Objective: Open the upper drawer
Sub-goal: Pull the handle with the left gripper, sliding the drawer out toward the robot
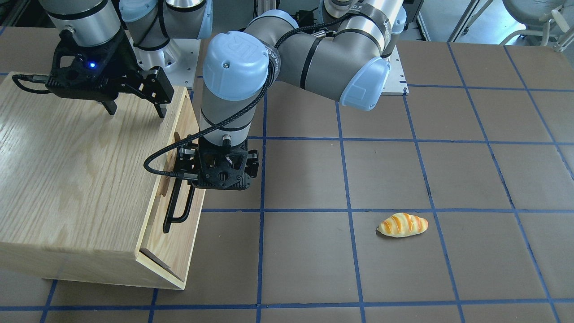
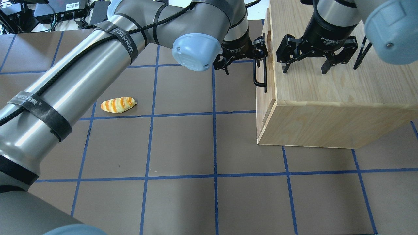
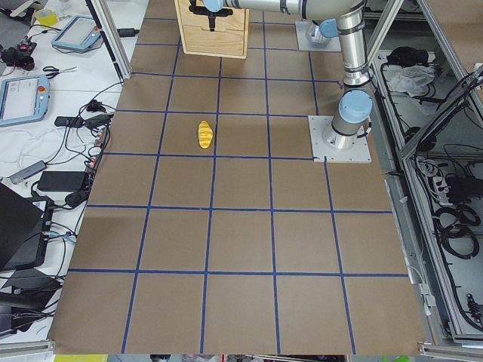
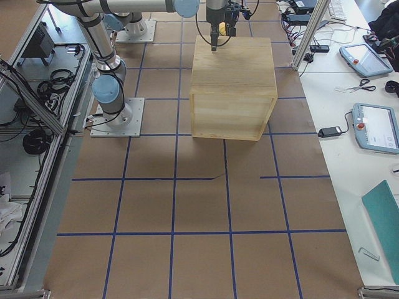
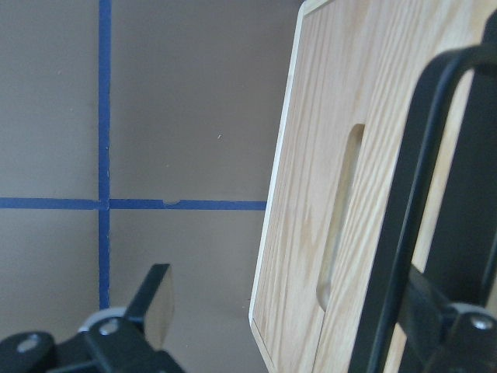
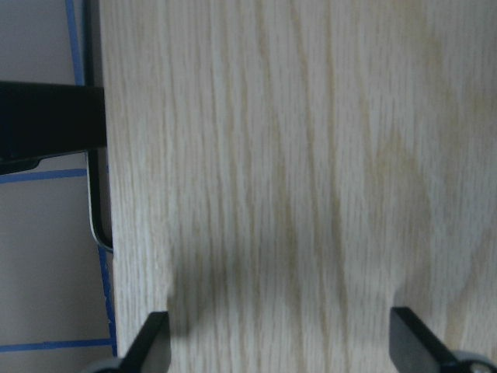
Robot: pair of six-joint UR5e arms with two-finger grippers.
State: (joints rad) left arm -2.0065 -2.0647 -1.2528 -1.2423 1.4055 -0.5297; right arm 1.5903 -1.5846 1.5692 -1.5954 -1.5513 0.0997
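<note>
Upper drawer (image 5: 303, 202): set in the oak-grain cabinet (image 2: 326, 98) on the robot's right side of the table (image 1: 403, 157), its front panel facing the table's middle.
Handle (image 2: 261, 76): long black bar across the drawer front, over the oval recess.
Left gripper (image 2: 243, 63): points down along the drawer front, fingers spread wide, with the bar between them, close by one finger; contact unclear.
Right gripper (image 2: 304, 70): fingers spread, tips at the cabinet top near its front edge.
Bread roll (image 1: 402, 224): lies on the table, well apart from the cabinet.
</note>
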